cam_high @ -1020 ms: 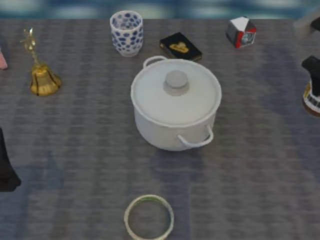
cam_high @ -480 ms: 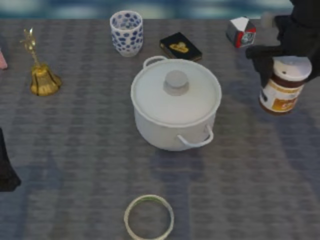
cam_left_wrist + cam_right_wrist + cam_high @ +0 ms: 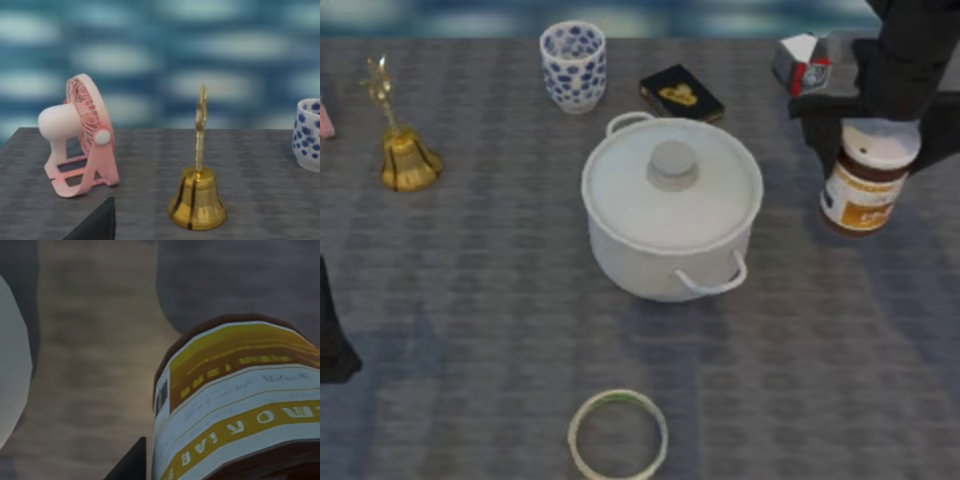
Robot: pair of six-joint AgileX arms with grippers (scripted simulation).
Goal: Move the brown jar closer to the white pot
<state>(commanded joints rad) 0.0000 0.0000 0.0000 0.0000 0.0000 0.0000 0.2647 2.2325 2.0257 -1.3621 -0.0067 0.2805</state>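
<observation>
The brown jar [image 3: 863,188], with its white lid and yellow-and-white label, is at the table's right side, tilted slightly. My right gripper [image 3: 876,140] comes from above and is shut on the jar near the lid. In the right wrist view the jar's label [image 3: 235,405] fills the near field, with table surface beyond it. The white pot [image 3: 670,205] stands in the middle of the table, lid on, a gap left of the jar; its edge [image 3: 10,365] shows in the right wrist view. My left arm [image 3: 330,340] is parked at the left edge.
A blue-dotted cup [image 3: 573,65], a black box [image 3: 681,93] and a red-and-white cube [image 3: 801,62] stand along the back. A golden bell [image 3: 405,150] and a pink fan [image 3: 80,135] are at the far left. A tape ring [image 3: 617,433] lies near the front.
My right arm has come in from the right edge with the jar and carried it leftward, closer to the pot. The left arm has not moved.
</observation>
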